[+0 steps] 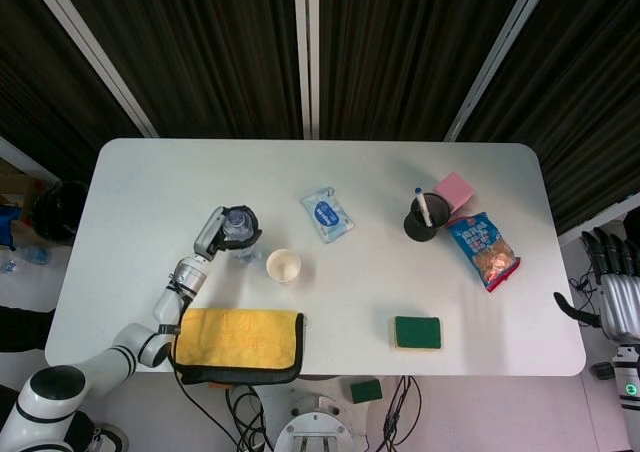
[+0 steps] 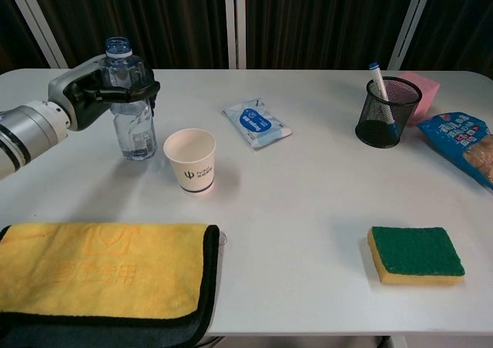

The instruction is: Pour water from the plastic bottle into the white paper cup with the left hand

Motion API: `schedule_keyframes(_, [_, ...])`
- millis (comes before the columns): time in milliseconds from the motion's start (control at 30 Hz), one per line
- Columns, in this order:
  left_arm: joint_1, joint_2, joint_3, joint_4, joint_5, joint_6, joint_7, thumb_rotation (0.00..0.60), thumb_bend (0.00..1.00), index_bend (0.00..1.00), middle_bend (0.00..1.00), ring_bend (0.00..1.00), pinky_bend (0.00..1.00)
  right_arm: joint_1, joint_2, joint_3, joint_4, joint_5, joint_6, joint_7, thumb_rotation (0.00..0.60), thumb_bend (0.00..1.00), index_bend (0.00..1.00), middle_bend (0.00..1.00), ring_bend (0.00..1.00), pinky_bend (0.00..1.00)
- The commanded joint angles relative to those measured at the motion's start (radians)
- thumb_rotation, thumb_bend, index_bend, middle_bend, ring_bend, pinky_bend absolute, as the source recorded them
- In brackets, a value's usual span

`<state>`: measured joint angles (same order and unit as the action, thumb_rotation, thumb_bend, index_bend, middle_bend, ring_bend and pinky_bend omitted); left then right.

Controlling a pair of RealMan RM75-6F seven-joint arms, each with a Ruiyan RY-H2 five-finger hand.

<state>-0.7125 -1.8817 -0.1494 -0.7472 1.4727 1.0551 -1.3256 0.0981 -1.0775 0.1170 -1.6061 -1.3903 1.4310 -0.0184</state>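
Above white table (image 2: 308,186), left robot hand (image 2: 88,94) grips plastic bottle (image 2: 129,105).

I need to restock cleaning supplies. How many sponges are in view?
2. One green-topped sponge lies on the table's near right part, well right of the yellow cloth. A second green sponge shows only in the head view, below the table's front edge.

The plastic bottle (image 2: 129,105) was clear and glossy, its wall ribbed. The white paper cup (image 2: 191,160) looked matt and smooth. The table (image 2: 293,202) had a smooth, faintly shiny white top. The yellow cloth (image 2: 100,269) was soft and nappy, the sponge (image 2: 416,254) coarse green over yellow foam. The pen holder (image 2: 388,112) was black wire mesh, and the snack bag (image 2: 467,146) glossy film.
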Motion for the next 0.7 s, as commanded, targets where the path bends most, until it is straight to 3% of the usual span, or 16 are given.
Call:
schedule_keyframes(33, [0.005, 0.018, 0.004, -0.020, 0.028, 0.072, 0.125, 0.600, 0.33, 0.71, 0.70, 0.65, 0.58, 0.001, 0.000, 0.001, -0.001, -0.001, 0.001, -0.001, 0.539, 0.20, 0.00, 0.00, 0.00, 0.00])
schedule_keyframes(367, [0.020, 0.026, 0.034, 0.014, 0.068, 0.171, 0.564, 0.600, 0.33, 0.71, 0.70, 0.65, 0.58, -0.001, 0.003, 0.003, -0.008, -0.016, 0.019, 0.002, 0.539, 0.20, 0.00, 0.00, 0.00, 0.00])
schedule_keyframes(700, [0.034, -0.035, 0.078, 0.149, 0.104, 0.222, 0.775, 0.600, 0.34, 0.71, 0.70, 0.65, 0.58, -0.009, 0.026, 0.009, -0.036, -0.037, 0.053, -0.001, 0.539, 0.20, 0.00, 0.00, 0.00, 0.00])
